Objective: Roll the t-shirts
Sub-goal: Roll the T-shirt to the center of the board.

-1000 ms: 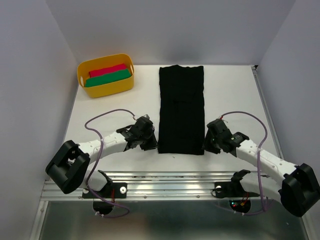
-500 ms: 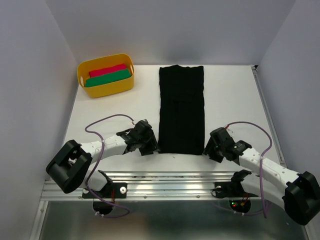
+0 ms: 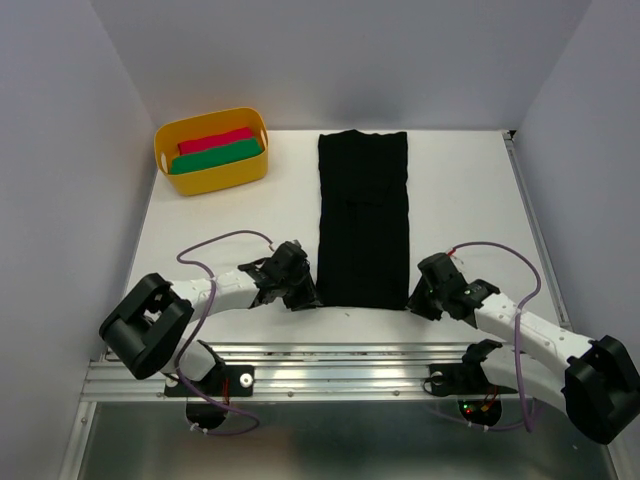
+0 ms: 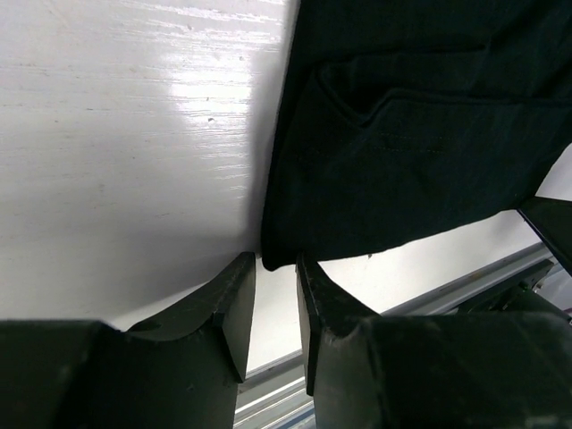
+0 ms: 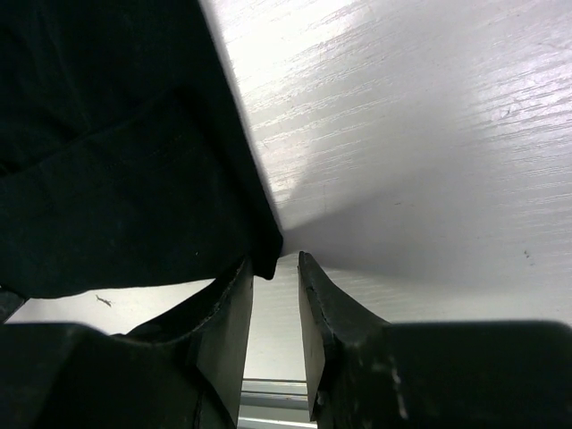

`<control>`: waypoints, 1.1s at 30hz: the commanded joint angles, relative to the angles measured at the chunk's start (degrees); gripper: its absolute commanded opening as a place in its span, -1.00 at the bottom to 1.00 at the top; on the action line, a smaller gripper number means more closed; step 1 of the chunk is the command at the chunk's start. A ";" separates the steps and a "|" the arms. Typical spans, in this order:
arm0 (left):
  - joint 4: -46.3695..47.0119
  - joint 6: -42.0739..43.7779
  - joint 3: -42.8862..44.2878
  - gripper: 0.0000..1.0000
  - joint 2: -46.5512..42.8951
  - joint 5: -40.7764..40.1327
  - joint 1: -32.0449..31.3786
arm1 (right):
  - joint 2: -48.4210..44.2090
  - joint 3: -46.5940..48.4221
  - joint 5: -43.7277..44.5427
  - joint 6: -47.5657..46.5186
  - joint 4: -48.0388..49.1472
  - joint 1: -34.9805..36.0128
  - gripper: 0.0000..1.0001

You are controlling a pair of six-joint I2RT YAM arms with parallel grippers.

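The black t-shirt (image 3: 362,215) lies flat on the white table, folded into a long narrow strip that runs from the far edge toward me. My left gripper (image 3: 303,297) sits at its near left corner. In the left wrist view the fingertips (image 4: 275,268) are a narrow gap apart with the shirt's corner (image 4: 411,134) at their tips, not pinched. My right gripper (image 3: 417,299) sits at the near right corner. In the right wrist view the fingertips (image 5: 275,265) are likewise slightly apart with the shirt's corner (image 5: 116,143) just between their tips.
A yellow tub (image 3: 215,178) stands at the far left and holds a red (image 3: 215,139) and a green (image 3: 215,155) folded cloth. An aluminium rail (image 3: 330,365) runs along the near table edge. Grey walls close in both sides.
Both grippers have moved toward the near edge and in to the shirt's near corners. The shirt itself has not moved.
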 commanded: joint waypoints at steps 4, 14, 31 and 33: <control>0.00 -0.11 -0.14 -0.30 0.85 -0.22 -0.46 | -0.15 -0.01 -1.11 0.23 2.32 0.51 -0.33; -1.49 -0.11 2.32 -1.00 2.09 -1.62 -0.46 | -0.59 0.51 -0.33 0.41 2.59 0.51 -0.94; -9.31 1.91 11.81 -1.00 0.85 -3.56 0.59 | -0.24 7.89 6.53 -1.52 1.45 0.51 -0.99; -9.40 2.26 12.34 -1.00 1.38 -3.47 1.12 | -0.06 8.51 6.71 -1.70 1.27 0.51 -0.99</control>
